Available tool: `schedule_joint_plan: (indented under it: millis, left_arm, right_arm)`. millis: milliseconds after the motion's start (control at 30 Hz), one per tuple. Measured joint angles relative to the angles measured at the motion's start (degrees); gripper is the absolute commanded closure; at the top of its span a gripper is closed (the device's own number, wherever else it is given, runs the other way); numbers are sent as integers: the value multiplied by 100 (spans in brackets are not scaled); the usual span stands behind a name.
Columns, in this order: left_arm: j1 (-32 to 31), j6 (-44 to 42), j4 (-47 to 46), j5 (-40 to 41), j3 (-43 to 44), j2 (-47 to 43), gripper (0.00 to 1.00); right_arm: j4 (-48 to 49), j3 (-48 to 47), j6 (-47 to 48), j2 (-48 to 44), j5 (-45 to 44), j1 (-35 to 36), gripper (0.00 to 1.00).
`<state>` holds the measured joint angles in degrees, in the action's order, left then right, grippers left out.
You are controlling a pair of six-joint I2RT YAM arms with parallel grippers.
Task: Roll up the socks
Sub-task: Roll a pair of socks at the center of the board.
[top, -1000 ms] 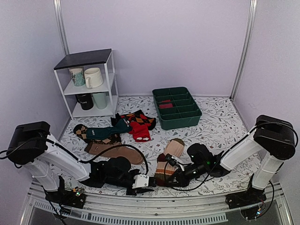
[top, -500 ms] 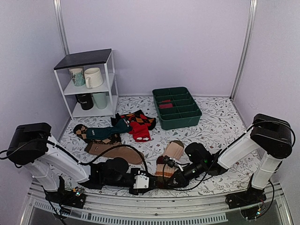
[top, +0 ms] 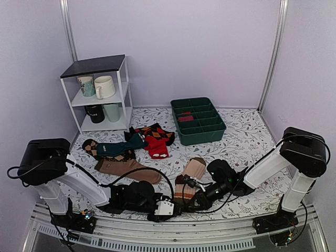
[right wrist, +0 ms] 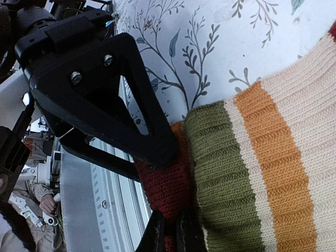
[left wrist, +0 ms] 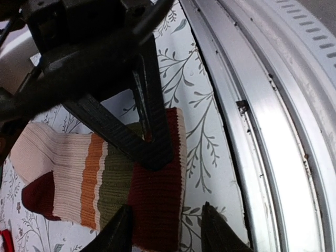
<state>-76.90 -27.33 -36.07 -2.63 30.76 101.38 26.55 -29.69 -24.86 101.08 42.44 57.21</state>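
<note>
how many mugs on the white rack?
4. Middle shelf of the rack: patterned mug left, cream mug right. Bottom shelf: black mug left, pale green mug right. Any behind them would be hidden.

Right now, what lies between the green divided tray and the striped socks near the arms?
Only bare floral tablecloth. The top view shows nothing lying between the green divided tray and the striped socks.

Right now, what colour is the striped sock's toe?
The striped sock's toe is maroon, clearest in the left wrist view.
</note>
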Motion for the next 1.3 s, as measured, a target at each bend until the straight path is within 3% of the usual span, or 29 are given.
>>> schedule_joint_plan:
  millis: [67,200,267,433,633,700,767,1033,1300]
  left_arm:
    - [0,15,9,59,24,13,63]
    - [-7,55,179,103,195,118,93]
    - [-9,59,291,83,262,140,100]
    - [-7,219,389,-20,284,98,100]
    - [155,883,654,-511,376,61,100]
    - [280,1185,866,-802,496,70,100]
    - [400,1478,1058,-1128,632,129,100]
    - [870,2253,1622,-2288,1154,463,100]
    - [1141,2629,1679,-3084,1285,715,100]
  right_arm:
    - [0,-4,2,7,15,-7,97]
    - [-2,-4,9,15,46,-15,97]
    - [-17,-4,15,15,74,-17,97]
    - [-44,-4,17,15,109,-28,95]
    - [-138,17,57,-184,-127,-15,68]
    - [-166,162,184,-503,-479,9,57]
    - [-133,503,334,-1014,-981,13,54]
    - [1075,2013,1550,-2940,-2544,409,49]
    - [1187,1950,2771,-2876,-3803,1530,49]
